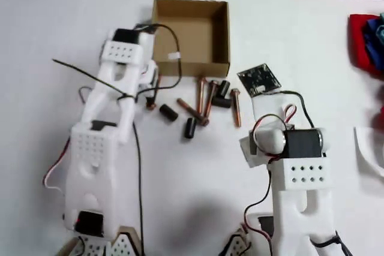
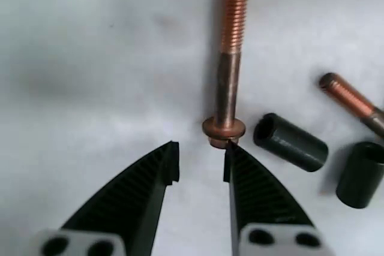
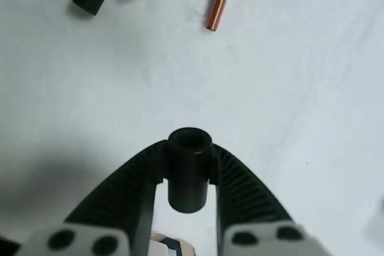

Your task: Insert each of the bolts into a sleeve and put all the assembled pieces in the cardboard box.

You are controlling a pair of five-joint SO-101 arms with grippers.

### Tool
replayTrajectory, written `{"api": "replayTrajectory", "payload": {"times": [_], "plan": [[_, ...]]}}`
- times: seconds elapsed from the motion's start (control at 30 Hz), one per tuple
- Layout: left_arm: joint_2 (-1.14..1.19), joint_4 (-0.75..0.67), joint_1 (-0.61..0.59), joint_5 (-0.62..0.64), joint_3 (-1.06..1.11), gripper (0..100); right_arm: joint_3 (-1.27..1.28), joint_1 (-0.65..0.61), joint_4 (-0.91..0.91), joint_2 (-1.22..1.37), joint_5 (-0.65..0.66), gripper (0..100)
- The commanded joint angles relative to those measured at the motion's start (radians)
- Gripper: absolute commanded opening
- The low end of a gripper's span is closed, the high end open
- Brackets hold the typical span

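Now we hold left gripper [image 2: 201,155] apart, bolt [image 2: 228,70] head just ahead, shank pointing away; right gripper [image 3: 187,154] clamps sleeve [image 3: 188,181].

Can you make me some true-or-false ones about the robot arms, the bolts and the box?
The right gripper holds a black sleeve. True.
The left gripper is squeezing a bolt. False: it is open, with the bolt's head by one fingertip.
The cardboard box has bolts inside. False: none lie in it.
Some loose sleeves lie on the table. True.
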Motion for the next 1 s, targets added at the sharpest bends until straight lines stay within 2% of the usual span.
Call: {"api": "replayTrajectory", "payload": {"times": [0.0,0.63,0.77,0.97], "plan": [[0.041,0.026,0.044,0.014,-0.131,15,-0.005,0.030,-0.016,-0.031,0.014,2.0],[0.212,-0.032,0.051,0.014,-0.219,14,-0.003,0.058,-0.022,-0.031,0.014,2.0],[0.210,0.006,0.044,0.006,-0.220,1,-0.003,0.058,-0.024,-0.031,0.014,2.0],[0.209,0.035,0.038,-0.143,-0.211,3,-0.003,0.059,-0.035,-0.031,0.014,2.0]]}}
